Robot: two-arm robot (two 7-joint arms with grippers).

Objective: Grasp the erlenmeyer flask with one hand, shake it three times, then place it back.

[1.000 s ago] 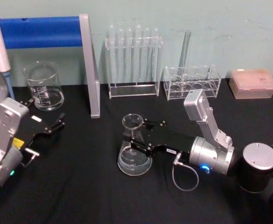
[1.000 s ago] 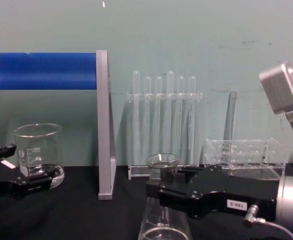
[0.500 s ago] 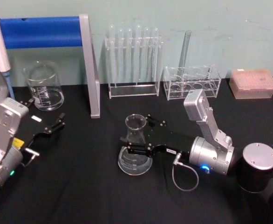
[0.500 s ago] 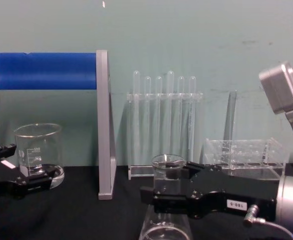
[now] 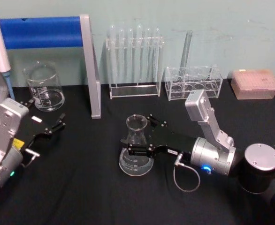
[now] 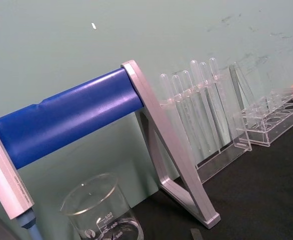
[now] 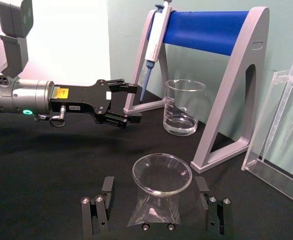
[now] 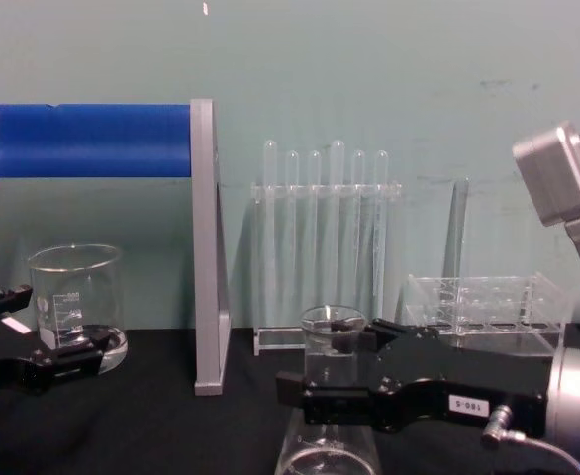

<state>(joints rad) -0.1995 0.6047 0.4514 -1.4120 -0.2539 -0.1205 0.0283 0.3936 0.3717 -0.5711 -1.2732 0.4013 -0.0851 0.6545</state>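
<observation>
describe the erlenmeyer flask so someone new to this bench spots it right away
Start at the blue-barred pipette stand at the back left, then come forward to mid-table, where the right gripper reaches in. The erlenmeyer flask stands upright between its open fingers. Its cone shape and narrow neck separate it from the straight-walled beaker and thin test tubes.

The right gripper (image 8: 315,381) reaches in low, fingers spread either side of the erlenmeyer flask (image 8: 331,396). The left gripper (image 8: 57,361) sits near a beaker (image 8: 75,305). Test tubes (image 8: 325,237) stand behind.
</observation>
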